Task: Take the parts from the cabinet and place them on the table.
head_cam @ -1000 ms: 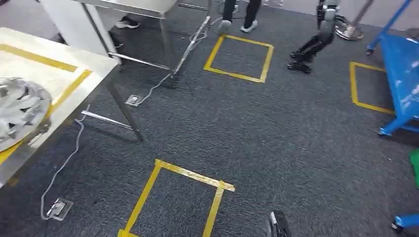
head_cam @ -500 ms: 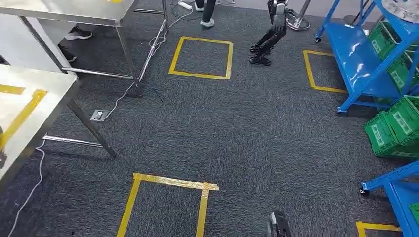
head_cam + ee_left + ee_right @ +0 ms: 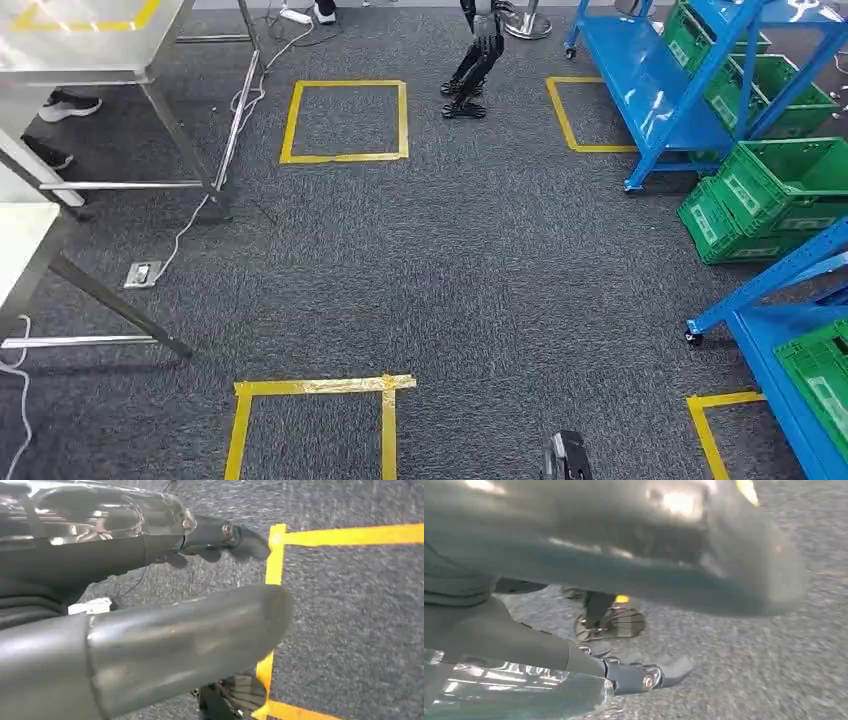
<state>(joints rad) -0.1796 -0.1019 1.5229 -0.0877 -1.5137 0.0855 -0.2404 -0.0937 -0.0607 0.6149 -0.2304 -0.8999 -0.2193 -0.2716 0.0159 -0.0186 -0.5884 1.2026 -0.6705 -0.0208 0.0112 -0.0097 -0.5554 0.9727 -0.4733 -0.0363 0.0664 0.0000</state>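
Now the whole view has swung rightward since a second ago: the surface [image 3: 25,250] slides off left, blue cabinet [image 3: 660,90] with green crates [image 3: 770,190] comes in. Both arms hang; the fingers hold nothing. A part already lies on the table.

Open carpet [image 3: 480,260] ahead; blue racks [image 3: 660,90] right, steel tables [image 3: 90,60] left.

Dark grey carpet [image 3: 480,260] carries yellow tape squares [image 3: 346,122] and green crates [image 3: 765,200].
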